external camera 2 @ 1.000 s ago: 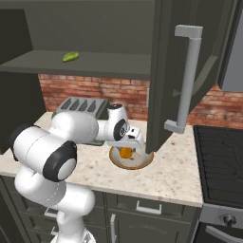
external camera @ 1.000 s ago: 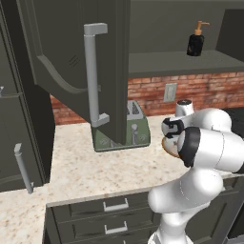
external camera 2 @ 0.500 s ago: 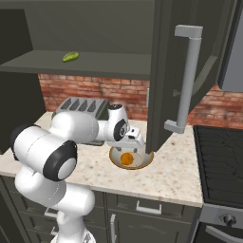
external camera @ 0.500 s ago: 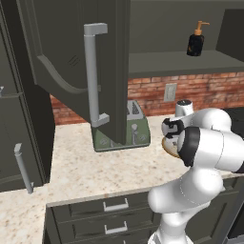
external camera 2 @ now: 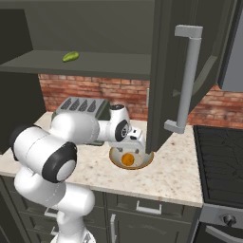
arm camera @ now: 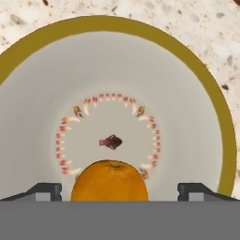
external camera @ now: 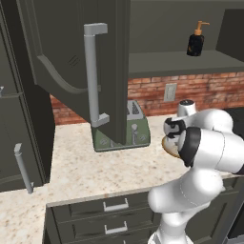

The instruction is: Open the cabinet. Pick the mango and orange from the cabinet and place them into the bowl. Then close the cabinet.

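The cabinet stands open, with its doors swung out. On its shelf at the left lies the green-yellow mango. The bowl sits on the counter below the right door, and the orange rests inside it. My gripper hangs just above the bowl, open. In the hand view the orange lies on the cream floor of the bowl, free between my spread fingertips. The left base view shows a sliver of the bowl behind my arm.
A grey-green toaster stands against the brick wall, left of the bowl. The open right door's handle hangs over the counter close to my hand. A stove lies to the right. A soap bottle stands on the shelf.
The jaws have spread wide and let go of the orange, which now sits a little lower in the bowl. The arm has hardly moved.
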